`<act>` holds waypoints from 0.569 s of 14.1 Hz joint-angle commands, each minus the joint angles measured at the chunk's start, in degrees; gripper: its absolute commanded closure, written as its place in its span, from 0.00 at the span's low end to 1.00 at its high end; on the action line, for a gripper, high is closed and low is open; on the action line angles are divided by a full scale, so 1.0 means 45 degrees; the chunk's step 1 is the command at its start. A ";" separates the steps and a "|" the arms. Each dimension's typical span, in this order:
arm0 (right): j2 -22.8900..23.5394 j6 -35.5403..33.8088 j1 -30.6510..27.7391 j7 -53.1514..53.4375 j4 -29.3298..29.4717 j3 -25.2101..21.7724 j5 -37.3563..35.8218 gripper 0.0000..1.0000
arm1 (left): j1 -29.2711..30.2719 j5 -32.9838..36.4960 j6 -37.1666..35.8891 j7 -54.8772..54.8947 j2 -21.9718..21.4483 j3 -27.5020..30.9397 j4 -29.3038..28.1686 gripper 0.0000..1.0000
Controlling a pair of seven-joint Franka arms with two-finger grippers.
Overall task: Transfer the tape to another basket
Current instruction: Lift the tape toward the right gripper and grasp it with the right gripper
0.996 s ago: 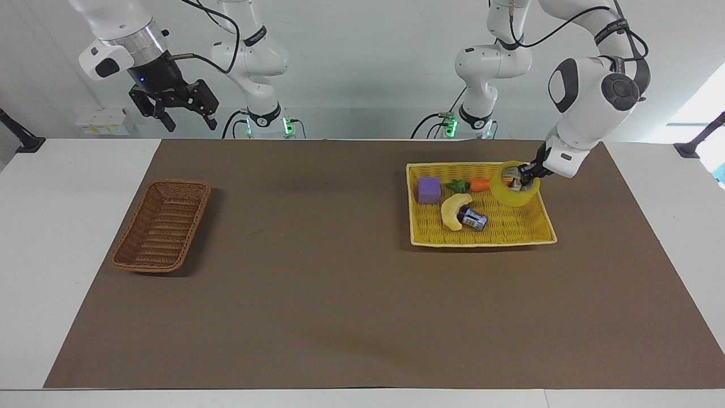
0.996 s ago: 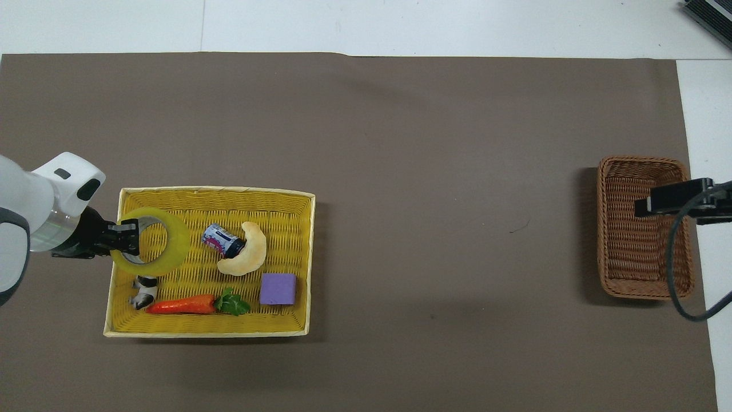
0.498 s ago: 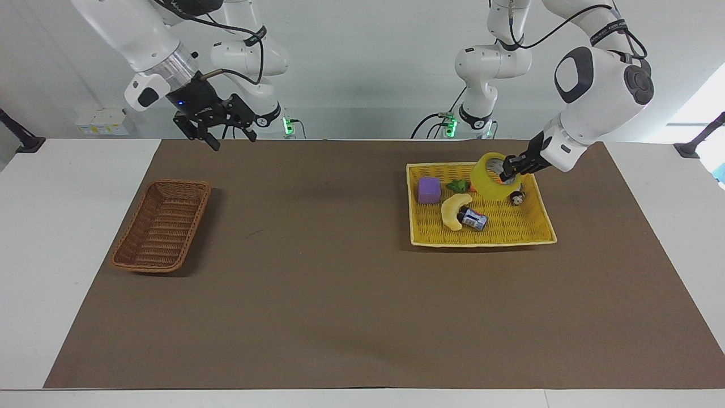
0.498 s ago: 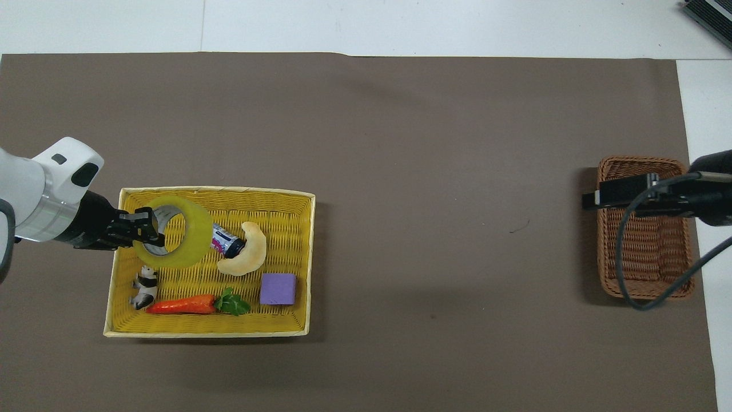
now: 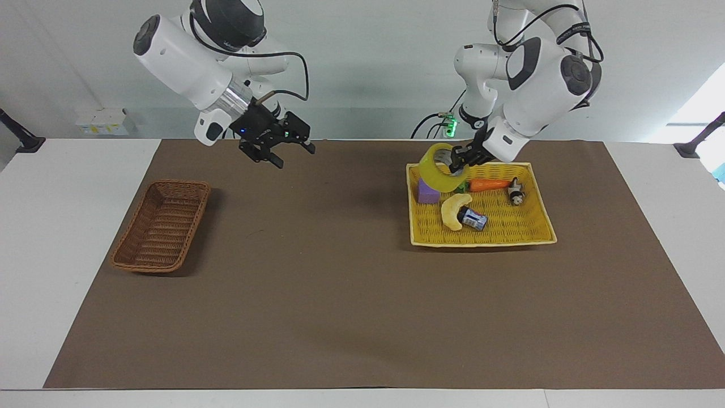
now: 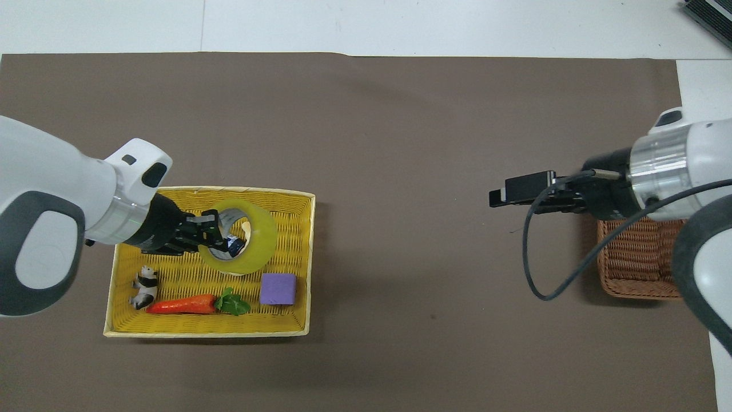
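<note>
The tape (image 5: 433, 178), a yellowish ring, hangs from my left gripper (image 5: 457, 162), which is shut on its rim. It is held in the air over the inside of the yellow tray (image 5: 481, 242). From overhead the tape (image 6: 264, 240) and left gripper (image 6: 213, 234) cover the middle of the tray (image 6: 206, 333). The dark brown basket (image 5: 161, 226) stands empty at the right arm's end of the table. My right gripper (image 5: 278, 152) is open and raised over the mat between basket and tray, also in the overhead view (image 6: 498, 195).
In the yellow tray lie a purple block (image 5: 427, 195), a carrot (image 5: 490, 184), a banana (image 5: 453, 211), a small can (image 5: 473, 219) and a black-and-white toy (image 5: 515, 193). The right arm covers part of the basket (image 6: 635, 274) from overhead.
The left gripper has lifted the tape and carried it across the tray toward the right arm's end. The right gripper has swung away from over the basket toward the table's middle.
</note>
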 commanded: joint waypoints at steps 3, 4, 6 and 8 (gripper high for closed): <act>-0.0161 0.0794 0.0840 0.0930 -0.0639 -0.0033 0.1308 0.00 | -0.2219 -0.0161 0.1706 -0.2219 0.0209 0.0222 0.0363 1.00; -0.0161 0.0949 0.1190 0.1088 -0.0639 -0.0033 0.1308 0.00 | -0.2667 -0.0161 0.2271 -0.2687 0.0209 0.0202 0.0344 1.00; -0.0142 0.1281 0.1583 0.0993 -0.0930 -0.0033 0.1308 0.00 | -0.3275 -0.0180 0.2627 -0.3315 0.0209 0.0202 0.0344 1.00; -0.0161 0.2022 0.1993 0.0759 -0.1418 -0.0033 0.1327 0.00 | -0.3646 -0.0200 0.3230 -0.3550 0.0209 0.0202 0.0363 1.00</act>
